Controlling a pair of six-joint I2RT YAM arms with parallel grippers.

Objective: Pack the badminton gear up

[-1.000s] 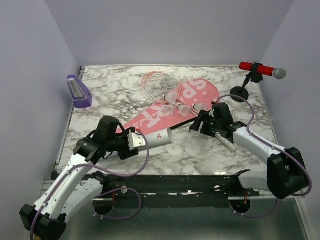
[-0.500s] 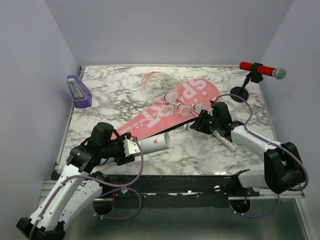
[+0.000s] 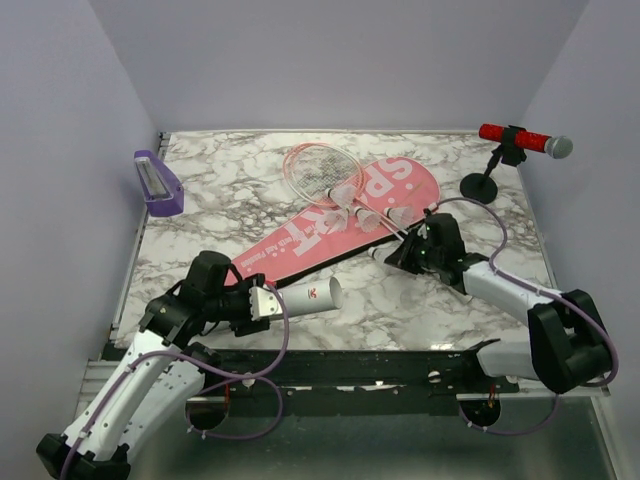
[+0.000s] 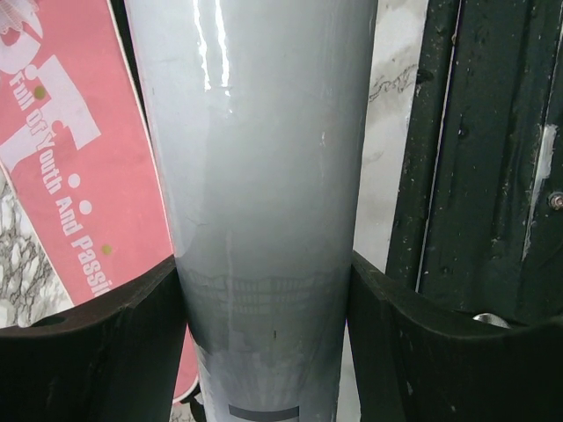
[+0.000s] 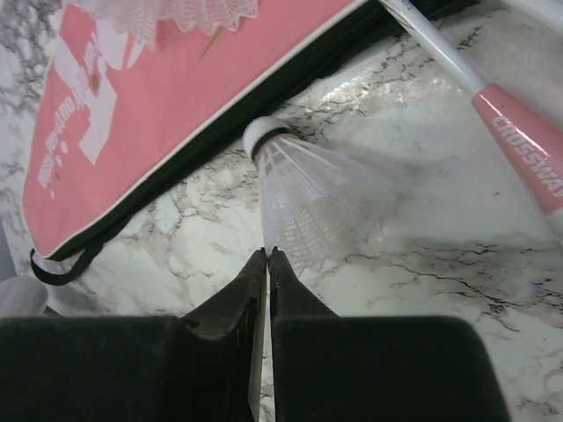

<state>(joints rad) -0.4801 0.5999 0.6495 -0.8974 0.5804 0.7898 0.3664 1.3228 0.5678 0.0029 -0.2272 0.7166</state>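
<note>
The left hand (image 3: pixel 268 300) clasped 1 end of the white tube (image 3: pixel 305 294), which was held up above the tabletop's (image 3: pixel 420 310) near-left part. The right hand (image 5: pixel 266 255), fingers almost pressed together, pinched the skirt of a shuttlecock (image 5: pixel 308 198) lying just beside the pink bag's (image 5: pixel 176 97) edge, right of centre.
</note>
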